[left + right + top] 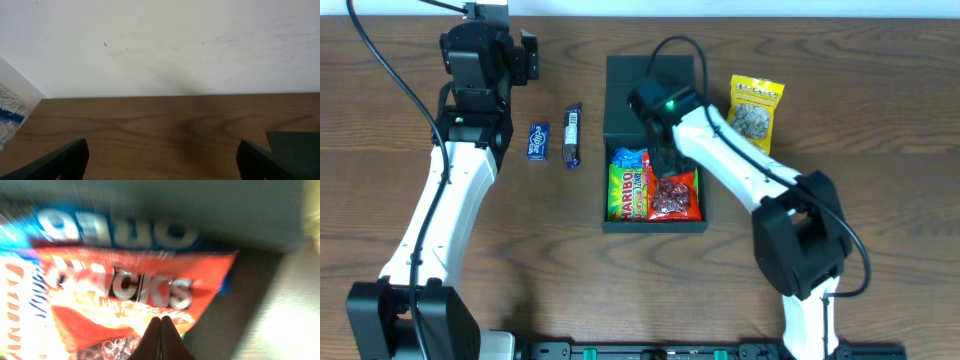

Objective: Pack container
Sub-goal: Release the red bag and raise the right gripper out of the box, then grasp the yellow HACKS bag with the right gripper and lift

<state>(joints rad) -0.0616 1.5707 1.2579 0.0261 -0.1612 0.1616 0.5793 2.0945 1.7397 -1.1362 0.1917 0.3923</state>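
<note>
The dark teal container (612, 222) lies open at the table's middle, its flap lid (625, 100) folded back. Inside lie a Haribo packet (625, 190), a blue Oreo packet (628, 157) and a red snack packet (678, 195). My right gripper (665, 165) is down in the box. In the right wrist view its fingers (161, 322) are shut together, tips on the red packet (125, 295), with the Oreo packet (125, 230) beyond. My left gripper (525, 55) is open and empty at the far left back; its wrist view (162, 160) shows bare table and a corner of the container (300, 142).
A small blue packet (538, 141) and a dark snack bar (573, 135) lie on the table left of the box. A yellow packet of seeds (754, 112) lies to its right. A white wall (160, 45) runs along the table's back edge.
</note>
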